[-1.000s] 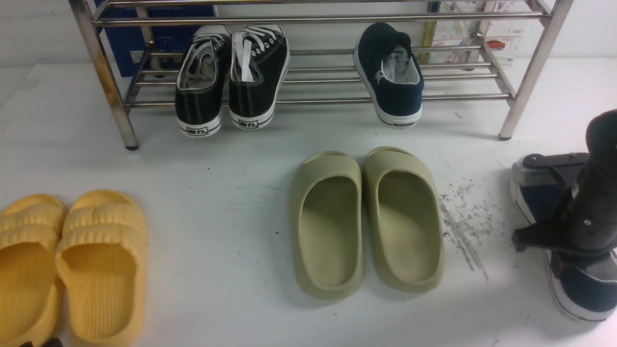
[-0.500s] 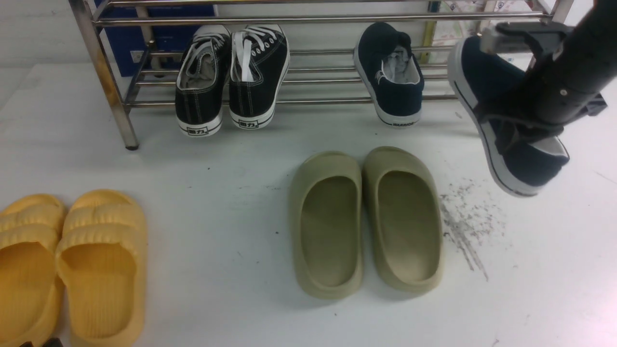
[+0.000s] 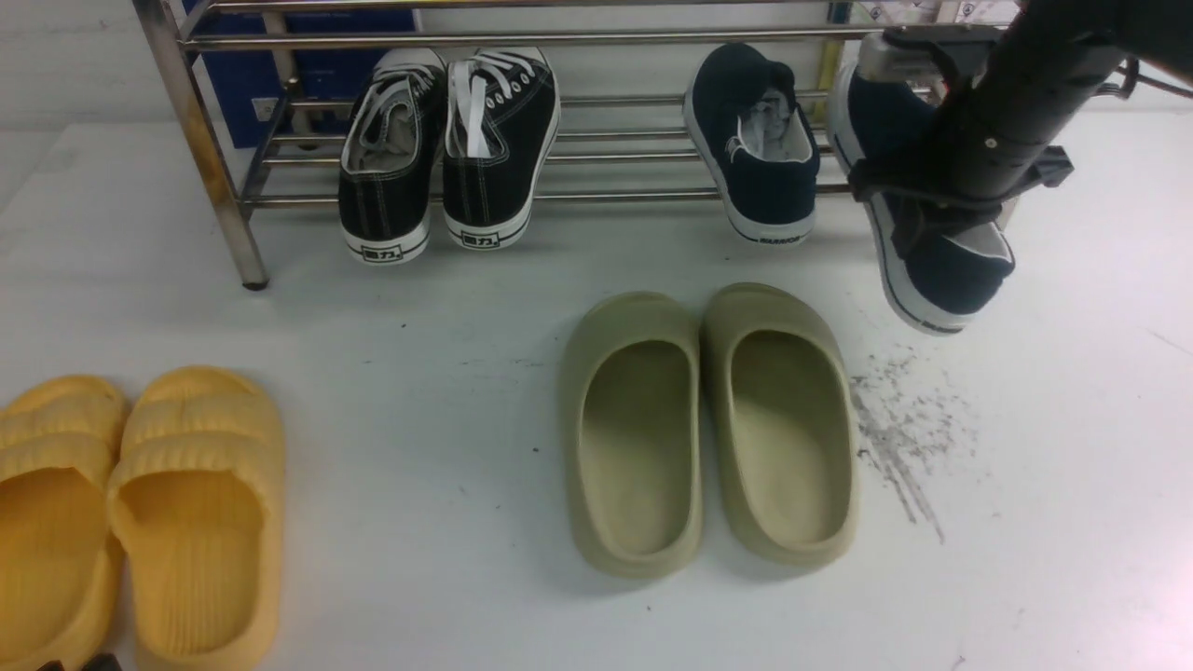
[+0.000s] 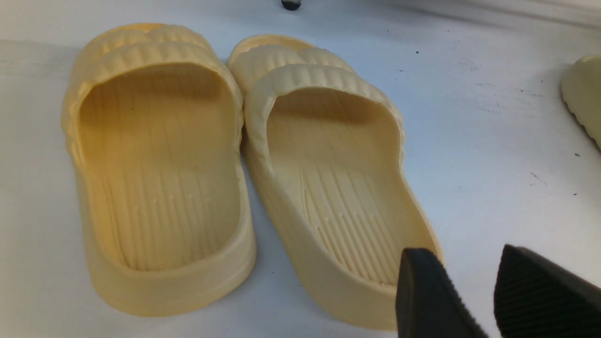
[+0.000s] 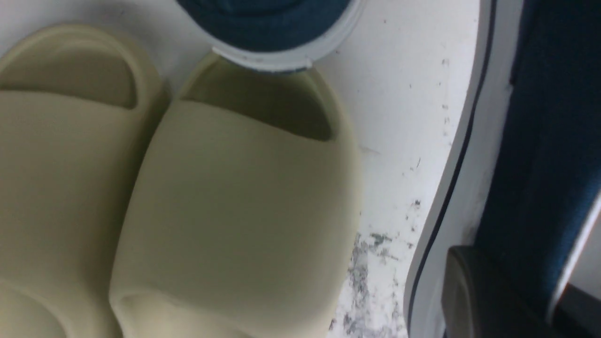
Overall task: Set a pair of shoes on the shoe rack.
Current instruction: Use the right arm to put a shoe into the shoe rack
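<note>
Clamping the second navy shoe (image 3: 943, 270) by its side wall, the right gripper (image 3: 918, 210) holds it clear of the table with its toe toward the shoe rack (image 3: 606, 39), apparently to slide it in beside its mate (image 3: 760, 154) on the lower bars. The olive slides (image 3: 708, 429) lie below and the black lace-ups (image 3: 447, 149) well left. The rack's right end looks the likeliest snag. The left gripper (image 4: 462, 263), fingers apart, hangs over the yellow slides (image 4: 235, 164).

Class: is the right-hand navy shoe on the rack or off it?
Off: the right tool holds the shoe tilted in the air, heel ahead of the rack.
</note>
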